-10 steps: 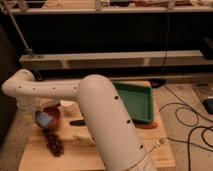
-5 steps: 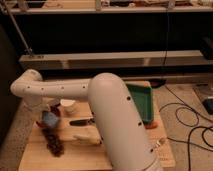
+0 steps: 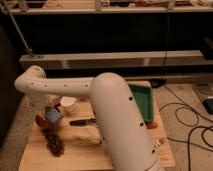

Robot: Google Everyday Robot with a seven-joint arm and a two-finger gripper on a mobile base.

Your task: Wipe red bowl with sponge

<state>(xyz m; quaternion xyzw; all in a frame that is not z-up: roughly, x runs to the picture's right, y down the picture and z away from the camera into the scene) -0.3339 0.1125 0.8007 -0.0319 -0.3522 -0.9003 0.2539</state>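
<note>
One arm reaches across the wooden table to its left side, where the gripper hangs low with the light-blue sponge pinched between its jaws. The red bowl peeks out just beneath and left of it, beside the white cup. Wiping well likely means light downward pressure and small circular sweeps, so the bowl doesn't skid.

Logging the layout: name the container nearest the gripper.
The red bowl, dark and small, lies right beside the gripper with its light-blue sponge. The white cup stands slightly farther; the green tray sits across the table.
</note>
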